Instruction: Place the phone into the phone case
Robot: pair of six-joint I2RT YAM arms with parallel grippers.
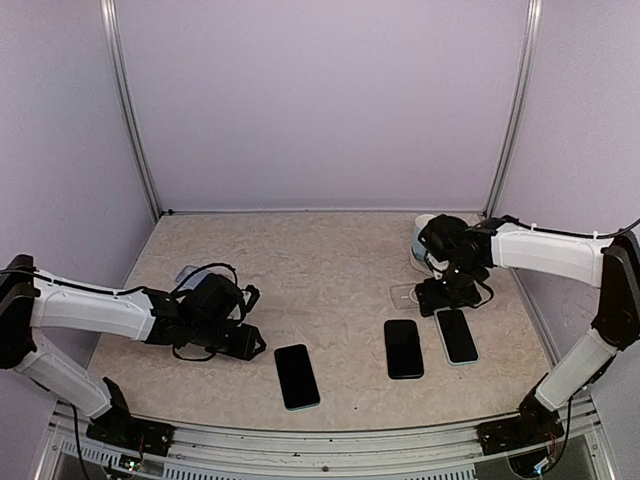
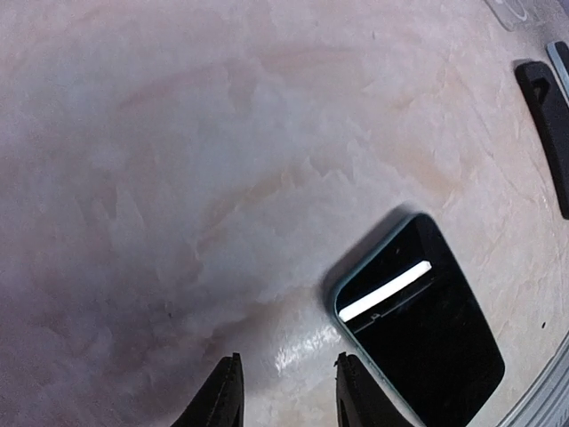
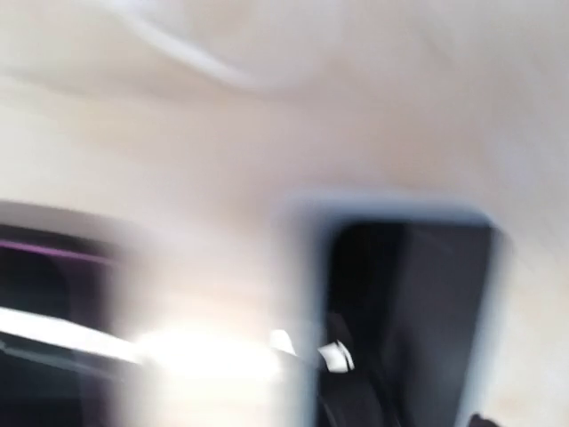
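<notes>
The teal-rimmed phone (image 1: 297, 376) lies face up near the front edge of the bench (image 1: 300, 250), its long axis running roughly front to back with a slight tilt, and it sits just to the right of the left claw (image 1: 258, 343) — close, but not touching. In the left wrist view that claw's two fingers (image 2: 222, 396) stand apart with bare bench between them, so it is open and holding nothing, and the phone's near corner comes up beside the right-hand finger rather than into the gap. Further right, a black phone (image 1: 403, 348) and a pale-rimmed phone (image 1: 456, 335) lie side by side, parallel, well apart from the first. What looks like a clear case (image 1: 403, 296) rests just beyond the black phone's far end. The right claw (image 1: 440, 296) hangs low over that spot, clearly the nearer arm to the case and to those two phones — its wrist picture is blurred, and I cannot tell how its jaws stand.
</notes>
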